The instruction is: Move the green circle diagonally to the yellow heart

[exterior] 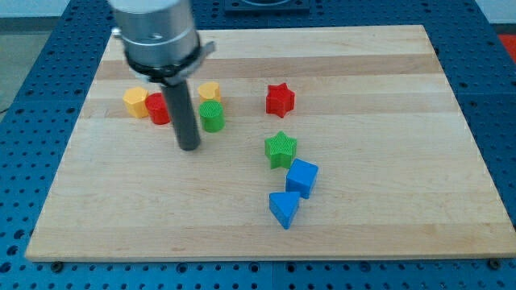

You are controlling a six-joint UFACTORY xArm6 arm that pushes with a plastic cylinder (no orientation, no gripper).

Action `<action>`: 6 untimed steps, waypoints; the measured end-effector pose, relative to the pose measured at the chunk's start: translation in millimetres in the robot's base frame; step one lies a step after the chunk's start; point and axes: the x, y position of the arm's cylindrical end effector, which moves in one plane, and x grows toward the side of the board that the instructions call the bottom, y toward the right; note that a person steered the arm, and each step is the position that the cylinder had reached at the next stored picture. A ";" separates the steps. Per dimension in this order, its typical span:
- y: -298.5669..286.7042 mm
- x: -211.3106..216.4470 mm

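The green circle [212,117] stands left of the board's middle. A yellow block [210,90], seemingly the heart, touches it on its upper side. My tip [189,148] rests on the board just left of and below the green circle, a small gap apart. The rod hides part of a red block [156,108]. A yellow pentagon-like block [135,102] sits against that red block's left side.
A red star [280,99] lies right of the green circle. A green star [280,150], a blue cube [302,177] and a blue triangle [283,209] run down the middle towards the view's bottom. The wooden board [403,161] ends at blue perforated table.
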 end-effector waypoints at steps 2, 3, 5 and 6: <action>85.4 -45.1; 68.1 -67.3; 154.4 -79.8; 161.9 -53.4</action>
